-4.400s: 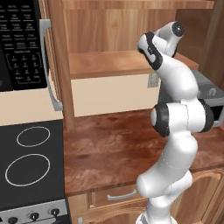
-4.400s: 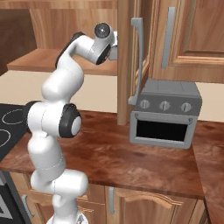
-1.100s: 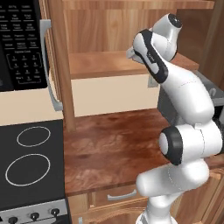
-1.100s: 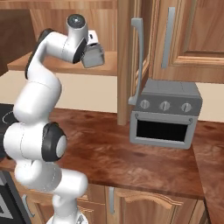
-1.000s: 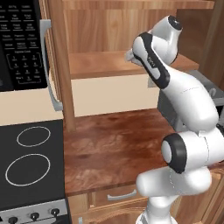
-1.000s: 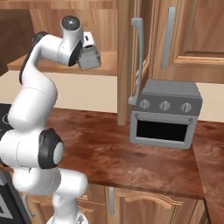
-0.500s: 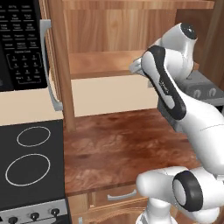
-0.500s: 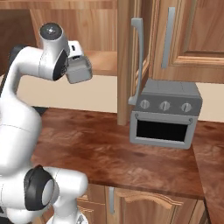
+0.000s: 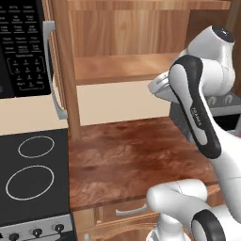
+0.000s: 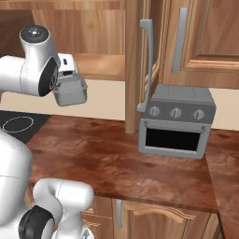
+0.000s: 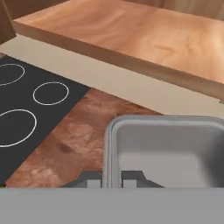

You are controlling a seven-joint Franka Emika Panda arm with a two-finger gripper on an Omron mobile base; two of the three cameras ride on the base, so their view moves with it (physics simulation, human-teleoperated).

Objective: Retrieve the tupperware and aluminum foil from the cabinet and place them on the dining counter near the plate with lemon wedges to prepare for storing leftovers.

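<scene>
My gripper (image 11: pixel 111 178) is shut on the near rim of the tupperware (image 11: pixel 170 148), a grey translucent squarish container. In the right base view the tupperware (image 10: pixel 71 94) hangs under the hand in the air, in front of and just below the cabinet shelf (image 10: pixel 100 63). From the left base view a corner of the tupperware (image 9: pixel 159 87) pokes out behind the forearm. The cabinet door (image 9: pixel 63 70) stands open, and the plank shelf (image 9: pixel 122 66) is bare. The aluminum foil, the dining counter and the plate with lemon wedges are out of view.
A grey toaster oven (image 10: pixel 177 121) stands on the wooden worktop (image 10: pixel 116 158) to the right. A black stove top (image 9: pixel 33 174) lies at the left, with a black microwave (image 9: pixel 21 42) above it. The door's metal handle (image 10: pixel 147 65) hangs beside the toaster oven.
The arm has drawn back from the cabinet shelf and come down, carrying the tupperware out over the worktop. The gripper has stayed shut on it.
</scene>
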